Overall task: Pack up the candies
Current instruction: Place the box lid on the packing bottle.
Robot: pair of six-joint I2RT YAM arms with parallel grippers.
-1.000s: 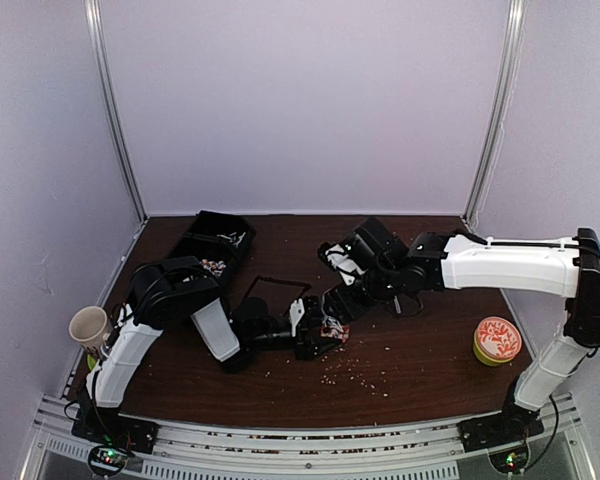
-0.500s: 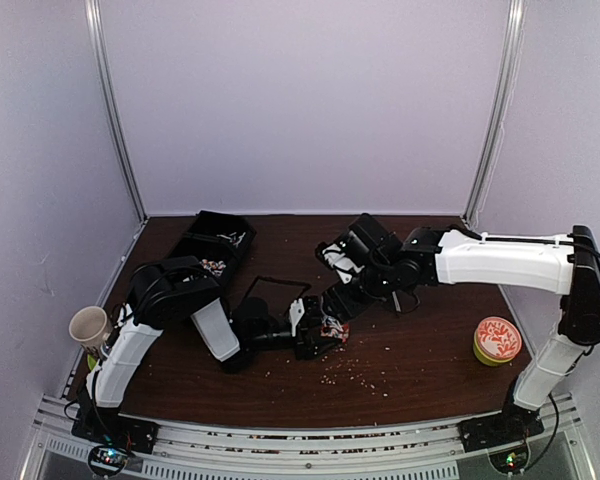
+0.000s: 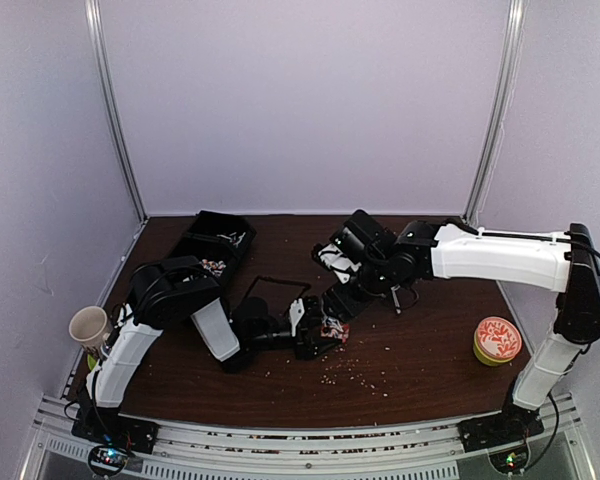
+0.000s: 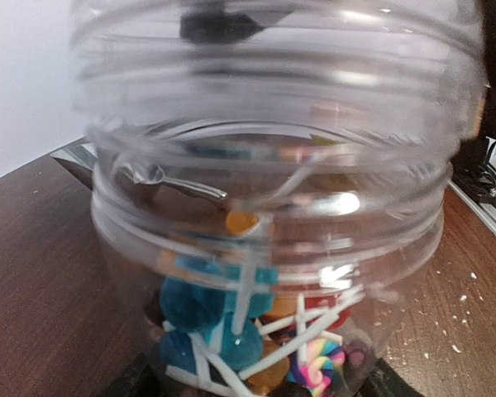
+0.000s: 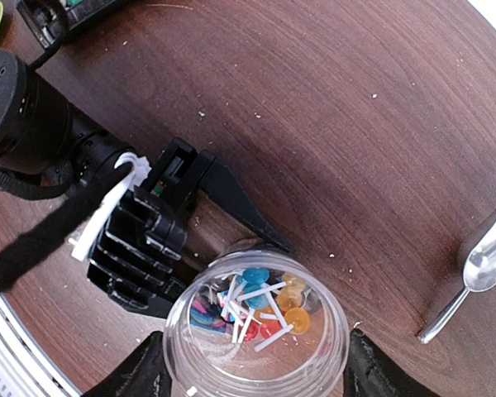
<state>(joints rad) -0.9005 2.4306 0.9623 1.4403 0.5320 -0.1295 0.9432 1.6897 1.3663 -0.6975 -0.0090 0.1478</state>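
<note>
- Left of centre, the left gripper (image 3: 316, 340) is clamped low around a clear plastic jar (image 5: 256, 331). It holds the jar upright with no lid on, and I cannot tell whether the base rests on the table (image 3: 430, 385) or sits just above it.
- The candies (image 5: 260, 302) are in the bottom of that jar. They are round blue, orange and red heads on white sticks, in a shallow heap with plenty of room above.
- Just to the right, the right gripper (image 3: 338, 306) hangs over the jar's mouth with its fingers spread wide on either side of the rim. I cannot tell whether they press the rim or only flank it, and clear plastic shows between them.
- My worry is two arms crowding one light jar. If a right finger catches the rim on moving off, I'd expect the jar to twist in the left grip or tip, and the sticks to spill.
- A metal spoon (image 5: 484, 263) lies on the wood just right of the jar, where a careless sweep could knock it.
- The surface is dark brown wood grain, flecked with pale crumbs (image 3: 355, 375) in front of the jar. From the left it carries a paper cup (image 3: 89, 325) at the edge, a black bin (image 3: 218, 238) toward the back, and a green tub with an orange patterned top (image 3: 497, 340) far right.
- Around it are plain pale lilac walls, a metal post in each back corner, and a rail along the near edge.
</note>
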